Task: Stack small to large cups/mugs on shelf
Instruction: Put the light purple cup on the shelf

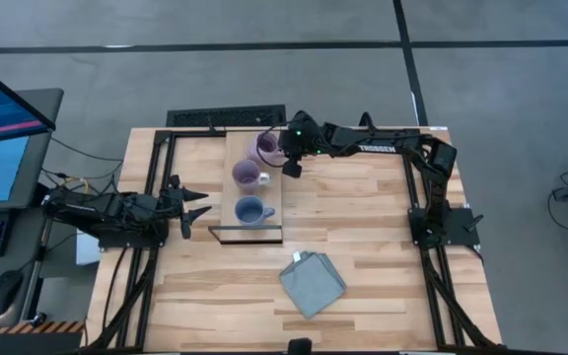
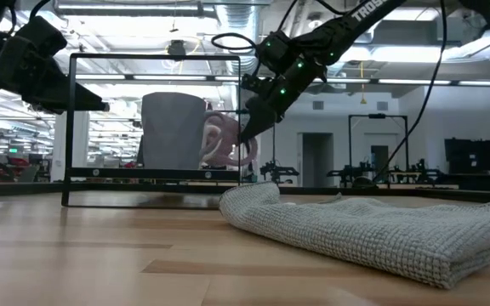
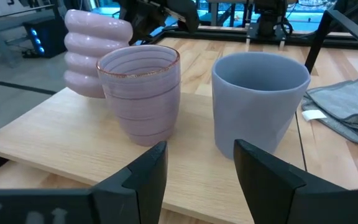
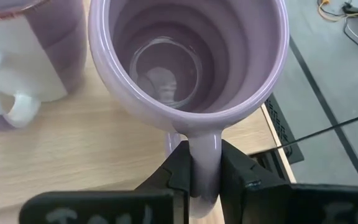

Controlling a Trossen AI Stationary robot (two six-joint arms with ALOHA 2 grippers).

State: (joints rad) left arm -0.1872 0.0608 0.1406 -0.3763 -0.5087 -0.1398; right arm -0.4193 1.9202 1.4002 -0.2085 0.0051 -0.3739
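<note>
Three mugs stand in a row on the light-wood shelf. A ribbed lilac mug is at the far end, a striped lilac mug with a white handle is in the middle, and a dusty blue mug is nearest. My right gripper reaches in from the table's right and is shut on the ribbed mug's handle. My left gripper hovers open off the shelf's left side, level with the blue mug and facing it and the striped mug. My right gripper pinches the ribbed lilac mug's handle between its two fingers. It comes slanting down from the table's right side. The mug is upright with its mouth up, and its base appears to rest on the shelf.
A folded grey-blue cloth lies on the tabletop near the front edge, right of the shelf. The shelf's black frame stands across the board's near end. A monitor and keyboard sit off the table's left side.
</note>
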